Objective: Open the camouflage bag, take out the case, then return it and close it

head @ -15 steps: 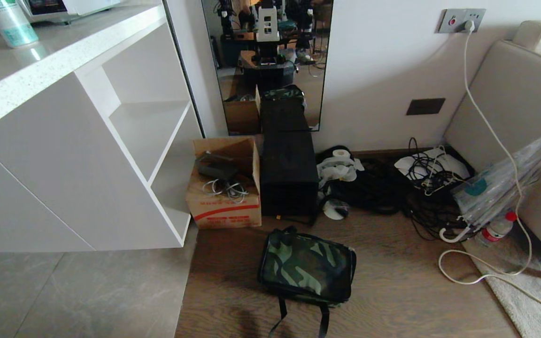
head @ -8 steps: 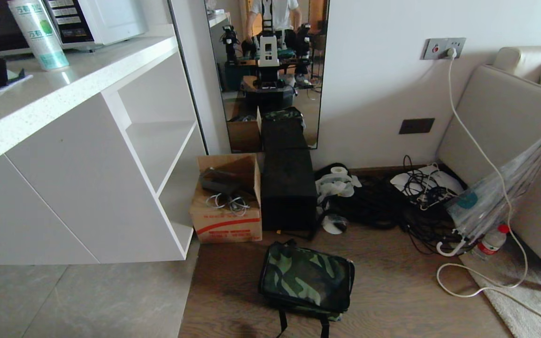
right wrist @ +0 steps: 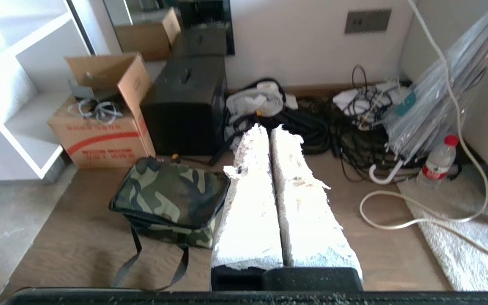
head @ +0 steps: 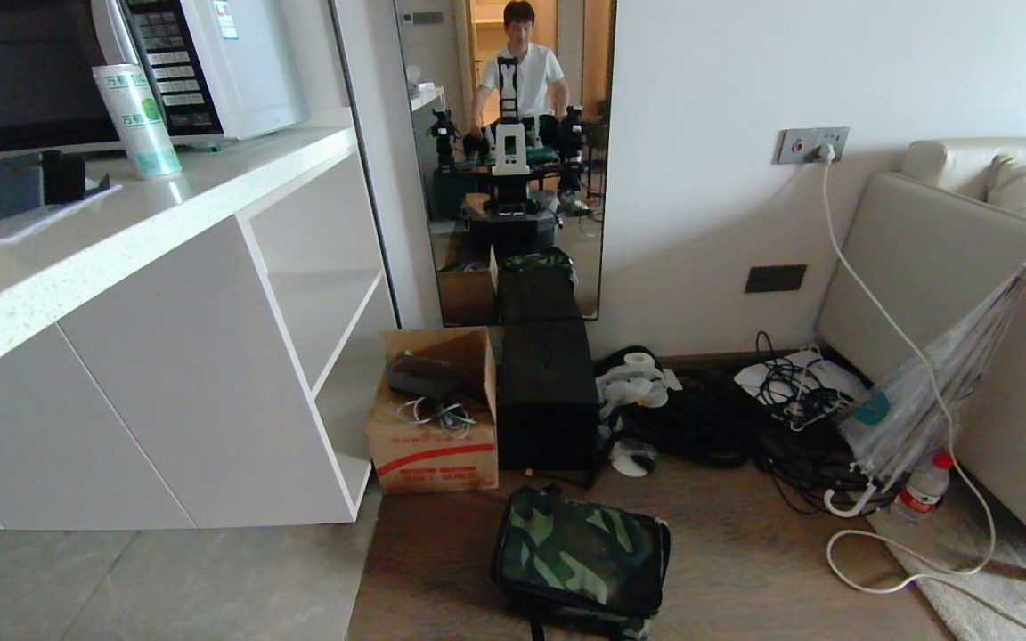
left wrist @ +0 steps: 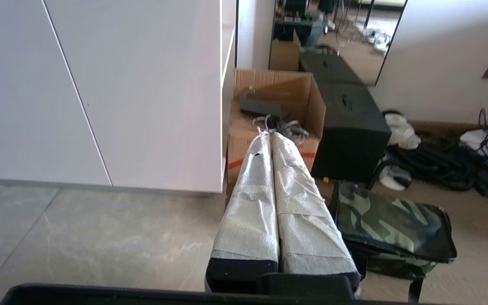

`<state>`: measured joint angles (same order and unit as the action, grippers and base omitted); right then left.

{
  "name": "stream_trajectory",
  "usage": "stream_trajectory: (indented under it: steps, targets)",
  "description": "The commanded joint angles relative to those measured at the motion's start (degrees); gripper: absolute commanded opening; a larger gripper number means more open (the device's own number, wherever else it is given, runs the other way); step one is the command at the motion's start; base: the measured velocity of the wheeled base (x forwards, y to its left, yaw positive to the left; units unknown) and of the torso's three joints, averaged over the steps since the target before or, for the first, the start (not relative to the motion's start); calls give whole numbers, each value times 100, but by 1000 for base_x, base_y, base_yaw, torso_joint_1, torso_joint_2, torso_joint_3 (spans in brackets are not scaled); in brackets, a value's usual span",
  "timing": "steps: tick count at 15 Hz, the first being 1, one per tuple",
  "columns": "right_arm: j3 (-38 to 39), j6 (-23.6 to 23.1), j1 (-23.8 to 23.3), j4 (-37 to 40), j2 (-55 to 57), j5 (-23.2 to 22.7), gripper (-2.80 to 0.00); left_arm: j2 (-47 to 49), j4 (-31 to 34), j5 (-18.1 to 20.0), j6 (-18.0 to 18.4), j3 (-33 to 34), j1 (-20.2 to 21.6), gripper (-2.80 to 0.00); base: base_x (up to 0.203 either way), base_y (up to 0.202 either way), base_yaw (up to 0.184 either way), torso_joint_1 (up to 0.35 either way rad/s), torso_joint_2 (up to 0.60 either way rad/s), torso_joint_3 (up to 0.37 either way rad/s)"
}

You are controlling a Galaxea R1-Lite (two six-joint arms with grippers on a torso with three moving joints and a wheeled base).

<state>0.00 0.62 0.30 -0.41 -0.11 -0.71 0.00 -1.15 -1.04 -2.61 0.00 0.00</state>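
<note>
A camouflage bag (head: 580, 559) lies zipped shut on the wooden floor, its straps (right wrist: 151, 262) trailing toward the robot, just in front of a black box (head: 547, 396) and a cardboard box (head: 433, 414) that stand side by side against a mirror (head: 502, 160). Neither arm shows in the head view. The left claw (left wrist: 268, 135) hangs with its padded fingers pressed together, empty, well short of the bag; the right claw (right wrist: 265, 129) is likewise closed on nothing, poised above the floor beside the bag. The case is nowhere visible, presumably inside the closed bag. By this evidence the job has not begun: the zip remains to be opened, the case lifted out, returned and the bag closed again. A tangle of cables (head: 745, 418), an umbrella (head: 932, 392) and a bottle (head: 923, 485) crowd the wall to the right; a person (head: 524, 76) appears reflected in the mirror.
</note>
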Motion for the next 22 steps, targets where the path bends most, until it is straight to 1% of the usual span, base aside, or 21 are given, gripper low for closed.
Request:
stream_trajectory:
  steps: [1, 6, 22]
  targets:
    - [9, -1, 5, -2, 20, 0, -280, -9, -1, -2, 16, 53, 1, -280, 0, 0, 0, 2, 11, 202]
    - [3, -1, 5, -2, 11, 0, -280, -9, -8, -2, 23, 53, 0, -280, 0, 0, 0, 2, 3, 106]
    - [8, -1, 5, -2, 11, -4, -280, -9, -8, -2, 23, 53, 0, -280, 0, 0, 0, 0, 0, 0]
